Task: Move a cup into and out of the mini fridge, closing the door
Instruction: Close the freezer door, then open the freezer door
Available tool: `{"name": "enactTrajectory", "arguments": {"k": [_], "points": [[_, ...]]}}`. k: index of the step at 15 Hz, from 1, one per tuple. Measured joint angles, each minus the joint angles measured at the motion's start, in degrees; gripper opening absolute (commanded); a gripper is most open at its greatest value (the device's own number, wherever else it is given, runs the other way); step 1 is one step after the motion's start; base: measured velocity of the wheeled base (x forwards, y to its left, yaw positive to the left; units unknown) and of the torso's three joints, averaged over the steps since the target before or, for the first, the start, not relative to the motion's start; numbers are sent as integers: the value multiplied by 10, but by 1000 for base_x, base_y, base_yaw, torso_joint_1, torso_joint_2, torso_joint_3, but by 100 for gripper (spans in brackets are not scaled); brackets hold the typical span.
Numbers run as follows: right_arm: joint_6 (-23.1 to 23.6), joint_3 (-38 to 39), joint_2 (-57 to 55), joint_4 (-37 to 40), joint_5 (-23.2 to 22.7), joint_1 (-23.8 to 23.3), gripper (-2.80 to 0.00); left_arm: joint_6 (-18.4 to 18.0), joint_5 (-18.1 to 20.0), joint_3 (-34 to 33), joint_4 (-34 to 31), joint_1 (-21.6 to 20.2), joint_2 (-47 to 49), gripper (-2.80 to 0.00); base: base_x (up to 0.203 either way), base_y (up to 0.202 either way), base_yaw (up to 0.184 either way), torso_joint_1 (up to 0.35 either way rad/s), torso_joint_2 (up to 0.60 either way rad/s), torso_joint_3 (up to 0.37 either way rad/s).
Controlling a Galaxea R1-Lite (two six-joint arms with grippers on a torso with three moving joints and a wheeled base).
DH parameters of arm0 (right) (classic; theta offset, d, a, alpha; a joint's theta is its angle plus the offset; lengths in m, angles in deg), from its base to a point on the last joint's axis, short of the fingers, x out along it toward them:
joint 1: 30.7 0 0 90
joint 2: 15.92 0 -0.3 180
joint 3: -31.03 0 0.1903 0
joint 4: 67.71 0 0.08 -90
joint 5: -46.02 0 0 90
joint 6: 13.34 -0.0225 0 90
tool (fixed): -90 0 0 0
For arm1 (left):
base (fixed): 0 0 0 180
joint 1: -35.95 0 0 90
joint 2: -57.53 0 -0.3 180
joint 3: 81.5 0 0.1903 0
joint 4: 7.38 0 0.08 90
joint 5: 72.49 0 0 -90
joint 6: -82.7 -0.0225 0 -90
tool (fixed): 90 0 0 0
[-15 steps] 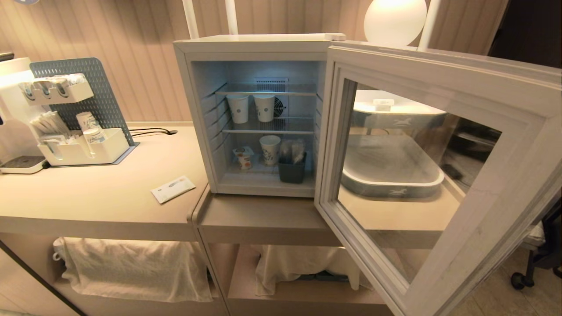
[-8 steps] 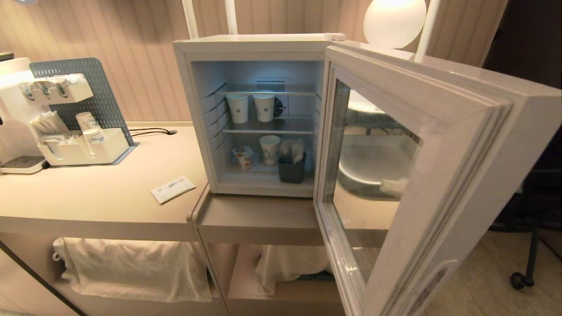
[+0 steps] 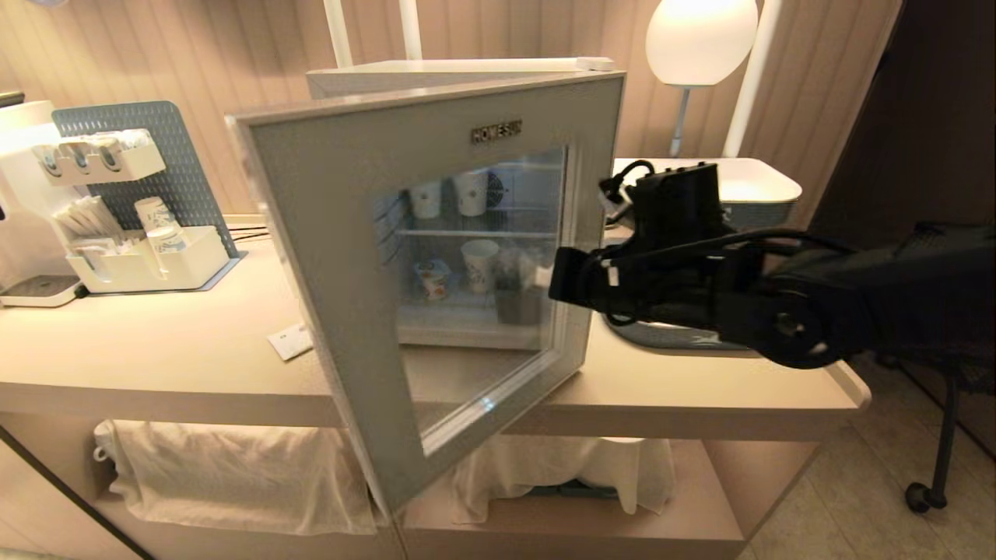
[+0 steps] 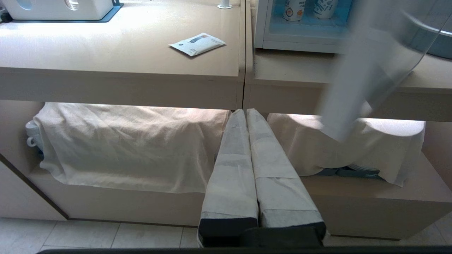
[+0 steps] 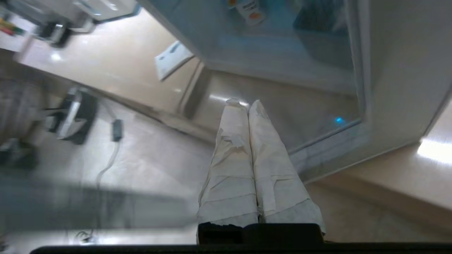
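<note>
Right gripper (image 5: 245, 103) pressed together, tips at the door (image 3: 327, 233) glass. Door half ajar before the fridge (image 3: 459, 74); cup (image 3: 433, 278) inside, behind glass. Left gripper (image 4: 246, 112) pressed together, low before the counter (image 4: 123, 67).

flat packet (image 3: 289, 341) on counter (image 3: 156, 350), lamp (image 3: 700, 43) behind

Arms and grippers, both shut.
Right arm (image 3: 778, 303): extended level across the front from the right side, wrist forward; right gripper (image 5: 243, 106) with taped fingers pressed together. Left gripper (image 4: 245, 114): held low, taped fingers pressed together, pointing forward.
</note>
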Motion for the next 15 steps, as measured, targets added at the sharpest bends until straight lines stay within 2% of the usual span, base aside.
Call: {"name": "enactTrajectory", "arguments": {"k": [2, 4, 6, 9, 12, 15], "points": [[30, -59, -49, 31, 52, 27, -280, 0, 0, 0, 0, 0, 0, -280, 0, 0, 0, 0, 0, 0], [33, -69, -71, 38, 67, 42, -280, 0, 0, 0, 0, 0, 0, -280, 0, 0, 0, 0, 0, 0], [33, -45, -66, 36, 81, 44, -280, 0, 0, 0, 0, 0, 0, -280, 0, 0, 0, 0, 0, 0], [39, 44, 0, 33, 114, 41, -280, 0, 0, 0, 0, 0, 0, -280, 0, 0, 0, 0, 0, 0], [63, 169, 131, 33, 179, 2, -280, 1, 0, 0, 0, 0, 0, -280, 0, 0, 0, 0, 0, 0], [107, 274, 313, 41, 263, -96, -280, 1, 0, 0, 0, 0, 0, -280, 0, 0, 0, 0, 0, 0]]}}
